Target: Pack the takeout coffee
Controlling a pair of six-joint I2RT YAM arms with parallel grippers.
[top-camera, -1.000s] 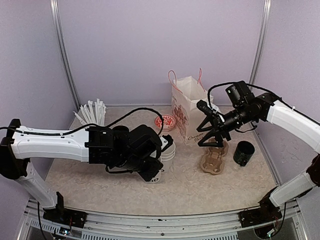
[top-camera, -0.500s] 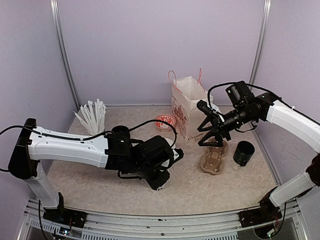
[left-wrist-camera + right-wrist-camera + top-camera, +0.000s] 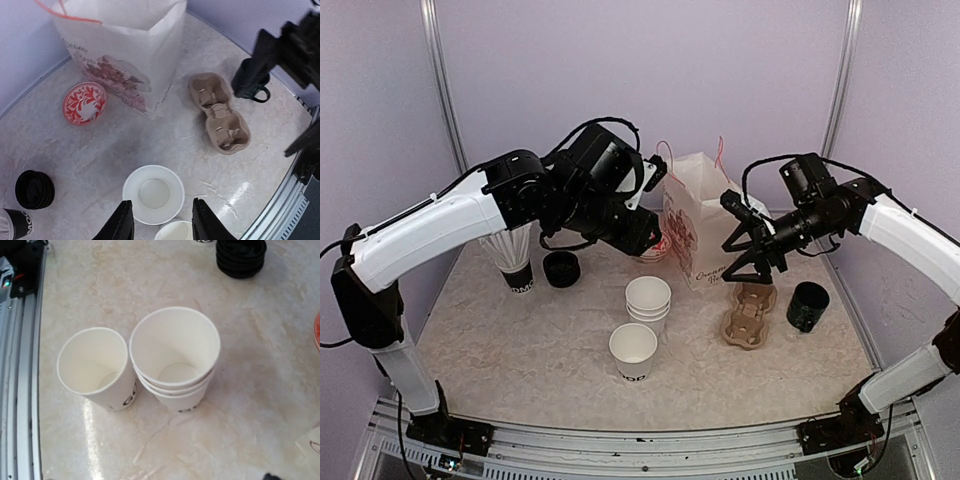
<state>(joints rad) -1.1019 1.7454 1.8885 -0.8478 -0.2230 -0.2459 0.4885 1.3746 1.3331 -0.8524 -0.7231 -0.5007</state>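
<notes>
Lavender walls close round a marbled beige table point(image 3: 500, 350), and on it we see everything needed for the order, none of it packed yet.

We find the left arm point(image 3: 440, 225) raised high, its elbow up and its wrist bent down over the middle of the table, near the bag. The right arm point(image 3: 905, 235) reaches in from the far right, its forearm level and its wrist hanging over the carrier.

A white paper bag point(image 3: 695, 215) with red handles stands open at the back. Just in front of it to the right lies a cardboard cup carrier point(image 3: 748, 315), both wells bare.

The takeout coffee is so far only cups: a nested stack of cups point(image 3: 648, 298) in mid-table and a single cup point(image 3: 633, 350) just beside it on the near side. All are upright and lidless. The black lids point(image 3: 561, 268) sit stacked, well apart to the left.

The left gripper point(image 3: 161, 212) hangs above the stack with its jaws apart and nothing between them. The right gripper point(image 3: 752, 275) is spread wide and also holds nothing.

We judge this an early step, with the cups still being laid out. The next move probably calls for a descent onto the nested stack's rim, with a grip light enough not to crush the paper.
</notes>
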